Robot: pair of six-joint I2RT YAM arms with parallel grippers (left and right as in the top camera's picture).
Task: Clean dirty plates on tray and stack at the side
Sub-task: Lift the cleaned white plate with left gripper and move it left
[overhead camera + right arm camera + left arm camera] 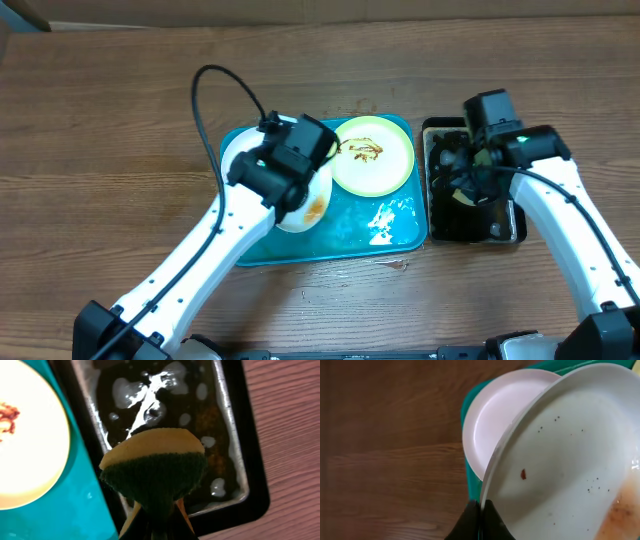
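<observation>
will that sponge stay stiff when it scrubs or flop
Likely soft and squashy: the sponge bunches where the right gripper pinches it. Probably wet, maybe drippy, since the black tray holds foamy water.

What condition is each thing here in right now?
Held white plate: tilted, pinched by left gripper, sauce-smeared
Other white plate: flat on blue tray, looks clean
Green plate: flat, sauce-smeared
Sponge: pinched by right gripper over black tray
Black tray: wet, foamy
Blue tray: wet puddle

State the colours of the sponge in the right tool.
Sponge: yellow over dark green; best in right wrist view.
</observation>
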